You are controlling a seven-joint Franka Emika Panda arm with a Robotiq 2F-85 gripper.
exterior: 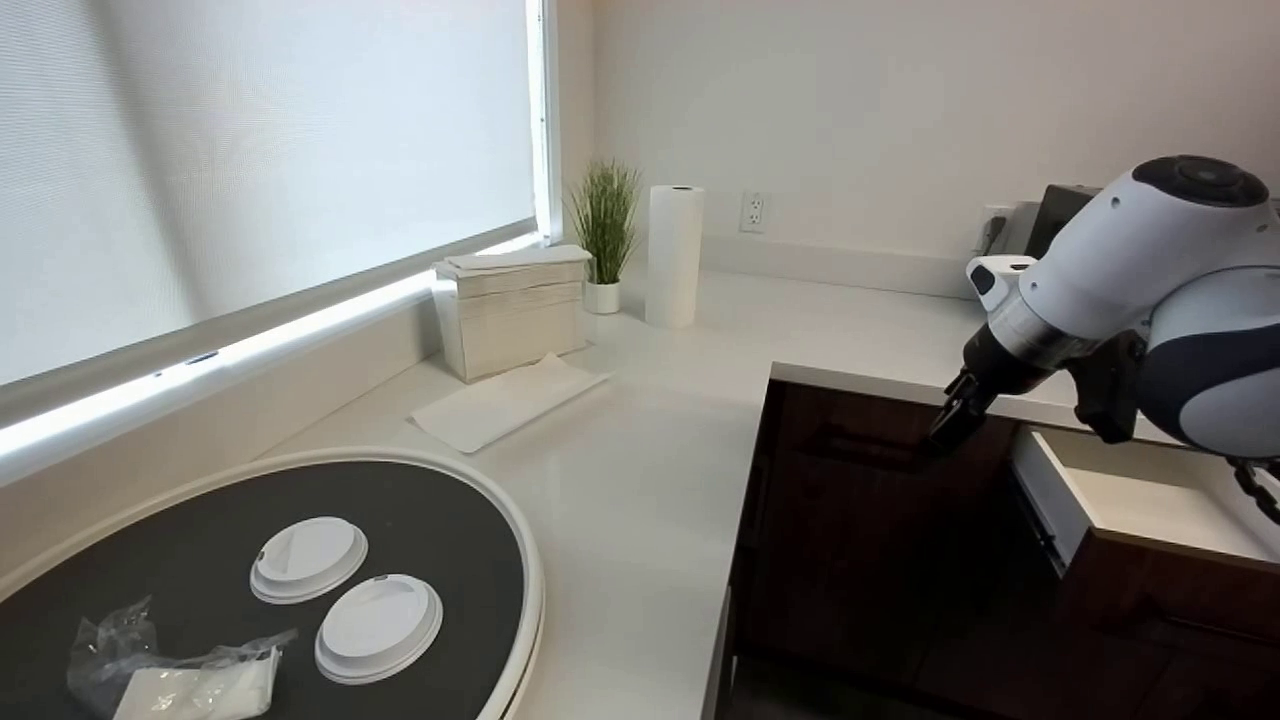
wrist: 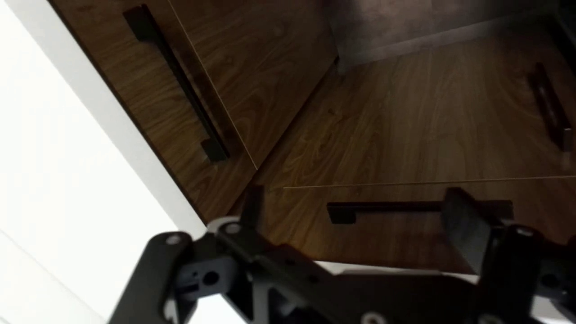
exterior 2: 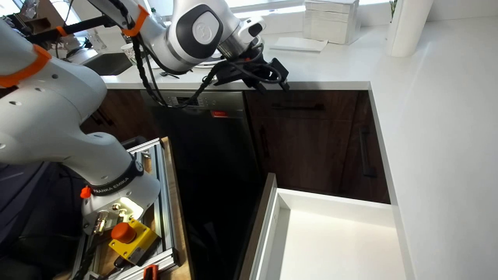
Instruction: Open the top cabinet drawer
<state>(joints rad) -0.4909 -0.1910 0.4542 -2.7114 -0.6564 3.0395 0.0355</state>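
Note:
A shallow top cabinet drawer with a dark-brown front and white inside stands pulled out in both exterior views [exterior: 1055, 500] [exterior 2: 258, 229]. Another top drawer [exterior 2: 338, 103], beside the dishwasher, is shut. It also shows in the wrist view [wrist: 396, 238] with its black bar handle [wrist: 387, 207]. My gripper [wrist: 357, 202] is open and empty, its fingers spread in front of this shut drawer. The right finger hides part of the handle. Contact cannot be told. In both exterior views my gripper [exterior: 955, 415] [exterior 2: 273, 84] hangs near the counter edge.
A matching shut corner drawer [exterior: 800, 420] also shows in the wrist view [wrist: 148, 103] with its handle. The white counter [exterior: 640, 480] overhangs the fronts. A dishwasher [exterior 2: 206, 147] stands left of the shut drawer. Paper towels [exterior: 675, 255], a plant [exterior: 605, 225] and napkins [exterior: 515, 315] stand on the counter.

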